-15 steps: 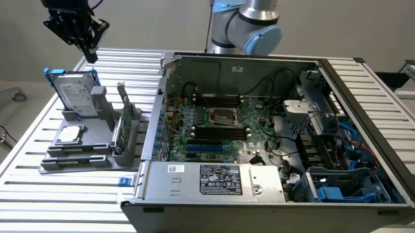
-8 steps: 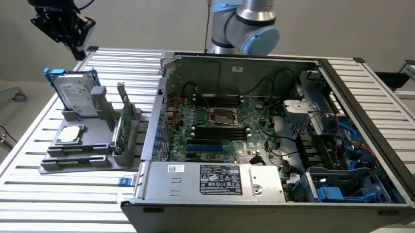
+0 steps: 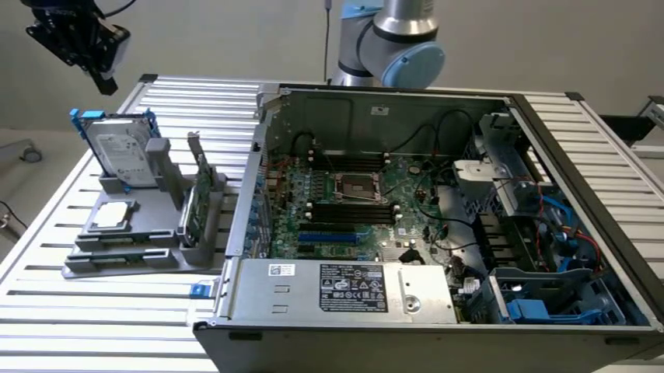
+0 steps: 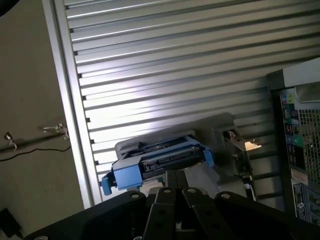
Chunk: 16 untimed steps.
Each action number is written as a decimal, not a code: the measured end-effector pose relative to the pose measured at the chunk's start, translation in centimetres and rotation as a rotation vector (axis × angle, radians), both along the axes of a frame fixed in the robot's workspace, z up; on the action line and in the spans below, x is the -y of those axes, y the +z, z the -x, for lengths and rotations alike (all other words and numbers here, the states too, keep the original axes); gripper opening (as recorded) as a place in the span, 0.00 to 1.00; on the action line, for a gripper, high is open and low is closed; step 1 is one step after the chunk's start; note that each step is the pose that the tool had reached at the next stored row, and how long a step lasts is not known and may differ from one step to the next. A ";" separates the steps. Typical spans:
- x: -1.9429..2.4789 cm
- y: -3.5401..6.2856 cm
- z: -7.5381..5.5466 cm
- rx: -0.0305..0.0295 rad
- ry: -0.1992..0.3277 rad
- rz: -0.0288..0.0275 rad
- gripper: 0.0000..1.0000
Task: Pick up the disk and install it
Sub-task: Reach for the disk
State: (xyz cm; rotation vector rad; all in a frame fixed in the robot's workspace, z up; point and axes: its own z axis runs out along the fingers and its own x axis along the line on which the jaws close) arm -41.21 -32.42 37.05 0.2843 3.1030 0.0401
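The black gripper (image 3: 104, 81), closed on nothing, hangs apart above the silver-grey rectangular disk in its blue plastic frame (image 3: 120, 148), which stands on edge in a grey holder (image 3: 135, 252) on the slatted metal counter (image 3: 93, 311).

- The arm's joint (image 3: 400, 35) was a silver-grey metal cylinder, closed by a light-blue round cap (image 3: 413, 64).
- The gripper (image 3: 104, 84) was matte black and angular.
- Its housing (image 4: 165, 217) was black, built of ribbed plates, with small round screws (image 4: 134, 196) set in them.
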 end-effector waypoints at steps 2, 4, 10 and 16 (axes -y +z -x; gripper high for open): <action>-0.08 -0.01 0.5 0.0000 0.004 0.0065 0.11; -0.16 -0.02 1.0 0.0000 0.009 0.0135 0.11; -0.37 -0.06 2.3 0.0001 0.023 0.0304 0.11; -0.49 -0.11 3.3 0.0002 0.032 0.0360 0.11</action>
